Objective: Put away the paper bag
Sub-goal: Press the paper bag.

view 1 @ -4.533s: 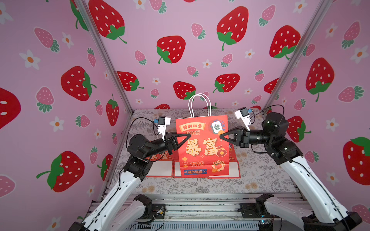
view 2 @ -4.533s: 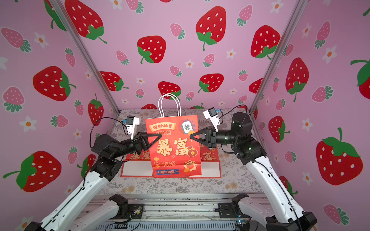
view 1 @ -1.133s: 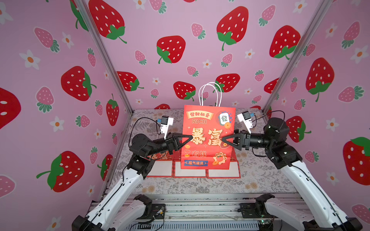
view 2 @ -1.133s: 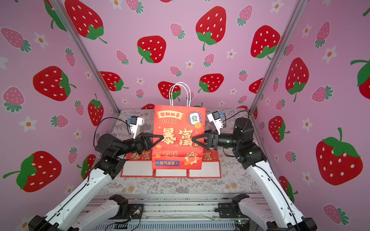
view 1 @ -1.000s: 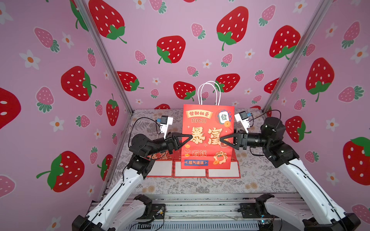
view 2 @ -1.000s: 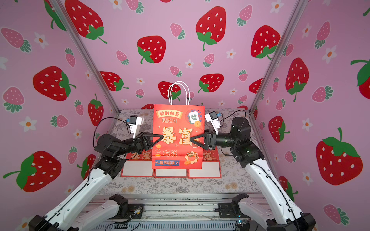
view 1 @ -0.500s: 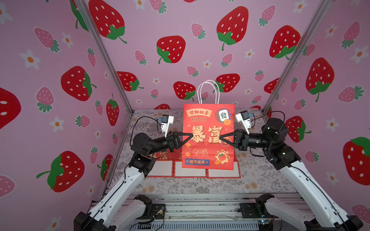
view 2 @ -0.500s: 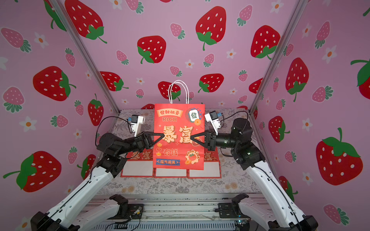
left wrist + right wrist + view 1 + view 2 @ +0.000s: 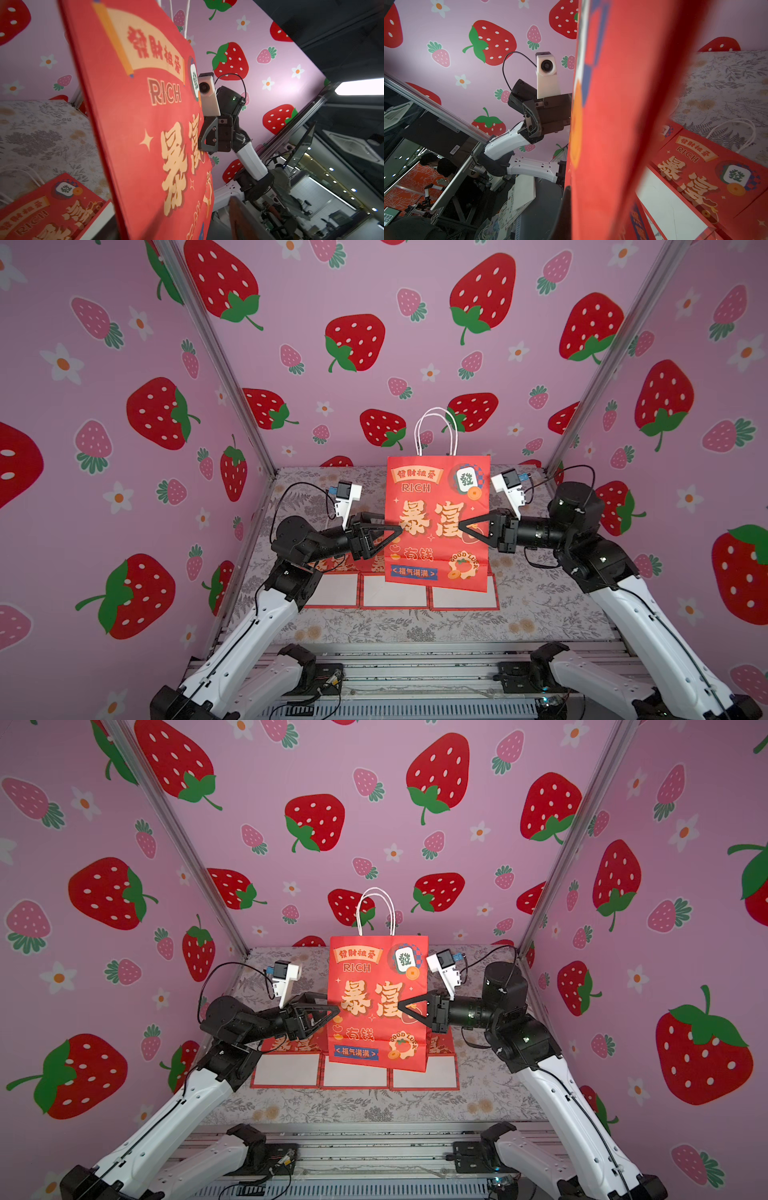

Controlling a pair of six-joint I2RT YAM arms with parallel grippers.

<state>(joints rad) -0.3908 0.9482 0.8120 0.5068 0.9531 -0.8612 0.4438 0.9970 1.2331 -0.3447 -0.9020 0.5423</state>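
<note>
Top views, both: paper bag [image 9: 434, 547] upright, slightly tilted, mid-table, above a row of flat red bags [image 9: 395, 597] lying on the table [image 9: 540, 614]; can't tell if its base touches them. Right gripper [image 9: 463, 526]: jaws clamped on the bag's right edge. Left gripper [image 9: 392, 527] at the left edge: jaws spread, bag between them, left wrist view shows a gap.

Place: robot lab cell inside an office.
Walls: strawberry-print panels [image 9: 353, 344] at 9, 12 and 3 o'clock, on aluminium posts [image 9: 216, 364].
Front: mounting rail [image 9: 415, 659] at 6 o'clock, carrying left arm [image 9: 257, 626] and right arm [image 9: 648, 626].
Outside: ceiling lights [image 9: 359, 87] and a person [image 9: 436, 164].
</note>
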